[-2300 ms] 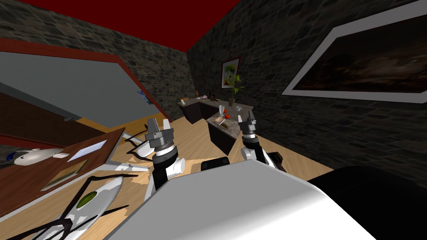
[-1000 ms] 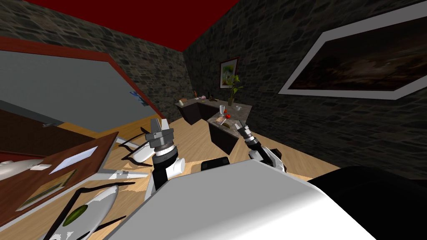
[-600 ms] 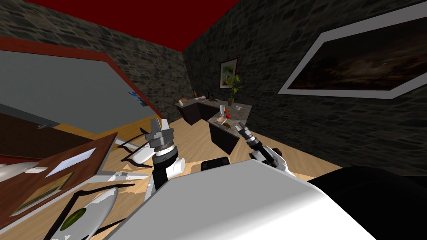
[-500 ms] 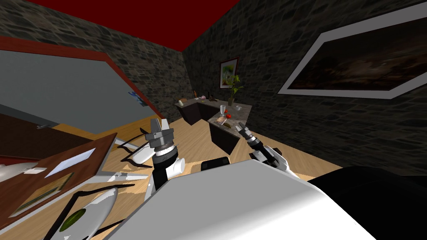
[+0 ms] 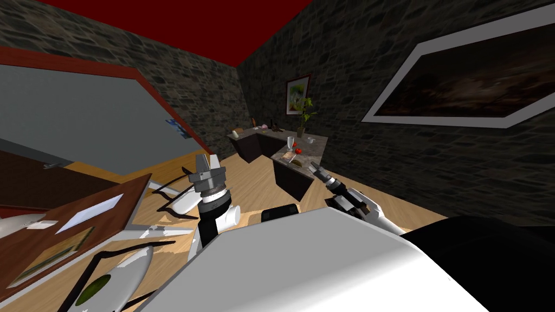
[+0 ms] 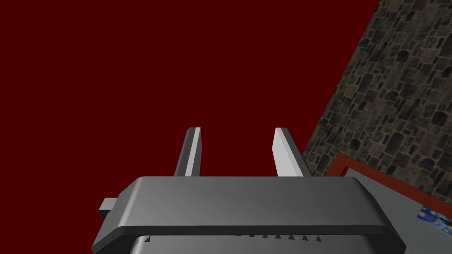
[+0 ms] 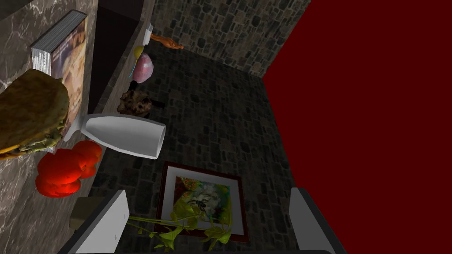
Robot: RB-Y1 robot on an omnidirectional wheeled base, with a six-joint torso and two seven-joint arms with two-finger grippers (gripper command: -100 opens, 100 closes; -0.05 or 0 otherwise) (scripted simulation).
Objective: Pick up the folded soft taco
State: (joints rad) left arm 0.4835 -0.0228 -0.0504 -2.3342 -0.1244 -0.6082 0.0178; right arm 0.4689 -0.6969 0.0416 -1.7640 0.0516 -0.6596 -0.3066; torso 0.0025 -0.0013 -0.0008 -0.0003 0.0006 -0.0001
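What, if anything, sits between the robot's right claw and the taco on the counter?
Nothing visible. The open right gripper is near the taco, which lies off to its side on the marble counter. The red fruits, white glass and book lie beyond the taco, not in between.

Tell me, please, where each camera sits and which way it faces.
Head view: on the head, looking forward and slightly down toward the dark counter; left gripper and right gripper show.
Left wrist view: on the raised left hand, pointing upward; its open fingers show.
Right wrist view: on the right hand, looking along the counter past the taco, red fruit and white glass; its open fingers show.
Shared: head and right wrist views both show the counter, white glass and potted plant.
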